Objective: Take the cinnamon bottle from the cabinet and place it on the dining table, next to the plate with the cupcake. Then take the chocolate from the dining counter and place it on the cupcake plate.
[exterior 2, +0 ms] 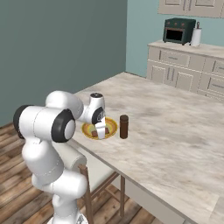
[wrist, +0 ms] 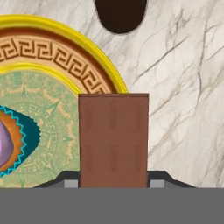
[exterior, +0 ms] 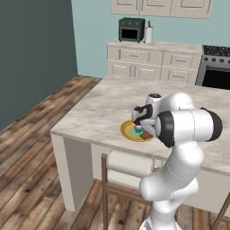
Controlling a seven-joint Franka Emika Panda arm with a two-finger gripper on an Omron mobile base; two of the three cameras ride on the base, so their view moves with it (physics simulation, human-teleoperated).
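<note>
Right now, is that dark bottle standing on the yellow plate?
No: in the right base view the cinnamon bottle stands upright on the dining table, just beside the plate.

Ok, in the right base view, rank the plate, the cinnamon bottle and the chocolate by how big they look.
1. The plate, widest.
2. The cinnamon bottle, tall but narrow, standing just right of the plate.
3. The chocolate, a small brown piece between the gripper fingers, partly hidden, so its full size is unsure.

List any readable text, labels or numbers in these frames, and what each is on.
No readable text anywhere.
Plate: meander border and patterned centre, no letters.
Chocolate: faint moulded marks, too blurred to read.
Bottle: no label legible.
Toaster oven: no markings legible.
</note>
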